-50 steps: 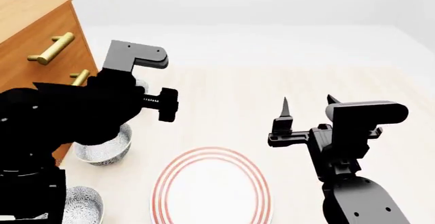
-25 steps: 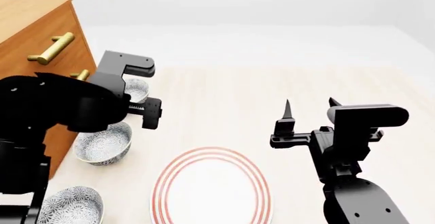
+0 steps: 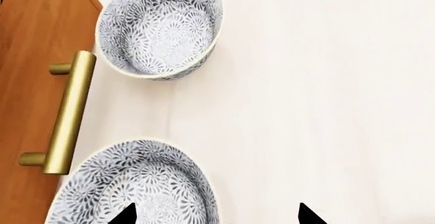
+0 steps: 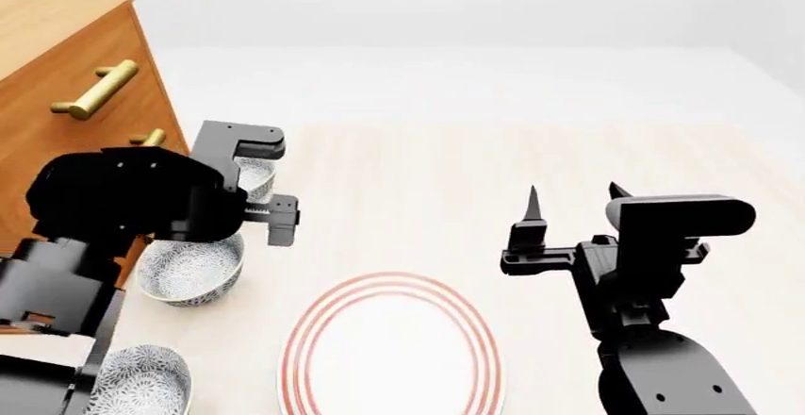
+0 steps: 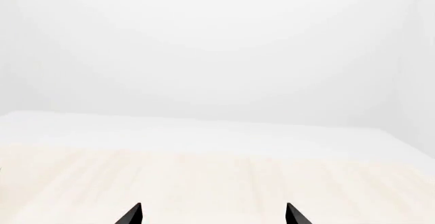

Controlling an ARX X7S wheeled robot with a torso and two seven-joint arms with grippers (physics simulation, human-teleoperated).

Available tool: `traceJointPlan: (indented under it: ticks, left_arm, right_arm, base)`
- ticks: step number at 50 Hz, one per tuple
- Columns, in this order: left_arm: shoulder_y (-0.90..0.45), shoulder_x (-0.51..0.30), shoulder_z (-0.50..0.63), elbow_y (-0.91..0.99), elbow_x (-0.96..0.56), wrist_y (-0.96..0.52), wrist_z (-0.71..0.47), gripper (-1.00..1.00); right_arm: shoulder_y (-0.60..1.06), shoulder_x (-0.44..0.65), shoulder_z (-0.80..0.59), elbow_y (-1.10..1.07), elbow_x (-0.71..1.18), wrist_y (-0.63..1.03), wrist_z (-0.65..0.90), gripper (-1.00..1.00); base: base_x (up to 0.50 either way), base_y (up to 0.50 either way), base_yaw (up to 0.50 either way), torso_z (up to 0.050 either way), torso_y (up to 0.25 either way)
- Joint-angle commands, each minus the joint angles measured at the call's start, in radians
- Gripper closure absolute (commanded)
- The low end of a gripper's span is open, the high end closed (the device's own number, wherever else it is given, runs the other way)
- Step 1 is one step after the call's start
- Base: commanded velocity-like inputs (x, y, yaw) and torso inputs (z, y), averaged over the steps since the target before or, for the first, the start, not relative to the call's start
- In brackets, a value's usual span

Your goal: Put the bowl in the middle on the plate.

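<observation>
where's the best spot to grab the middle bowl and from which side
Grip the middle bowl by its rim, coming straight down with one finger inside and one outside. It sits upright with its mouth open, and its round wall is likely too wide to span. Take the rim on the side toward the plate: the drawer front is close on the other side. The left gripper, open, is nearest.

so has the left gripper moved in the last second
Yes. The left gripper has dropped lower and back toward the robot, judged against the drawer handle, closing on the middle bowl.
</observation>
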Motion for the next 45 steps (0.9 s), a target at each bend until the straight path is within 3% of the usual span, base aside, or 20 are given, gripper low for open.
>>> traceJointPlan:
  ticks: [1, 30, 31, 45]
  left_arm:
    - [0.025, 0.027, 0.06, -0.13, 0.061, 0.085, 0.077, -1.0]
    - [0.07, 0.071, 0.12, -0.275, 0.128, 0.184, 0.149, -1.0]
    - [0.078, 0.062, 0.113, -0.246, 0.124, 0.183, 0.128, 1.0]
    - [0.086, 0.047, 0.115, -0.202, 0.115, 0.163, 0.126, 1.0]
  right_arm:
    - [-0.003, 0.006, 0.013, -0.007, 0.01, -0.001, 0.008, -1.0]
    - [-0.021, 0.012, 0.02, 0.01, 0.027, -0.032, 0.018, -1.0]
    - [-0.02, 0.013, 0.019, 0.01, 0.027, -0.032, 0.018, -1.0]
    - [-0.014, 0.019, 0.027, -0.005, 0.038, -0.023, 0.028, -1.0]
  base:
    - [0.0, 0.0, 0.0, 0.0, 0.0]
    - [0.0, 0.0, 0.0, 0.0, 0.0]
    - [0.0, 0.0, 0.0, 0.0, 0.0]
    - [0.0, 0.0, 0.0, 0.0, 0.0]
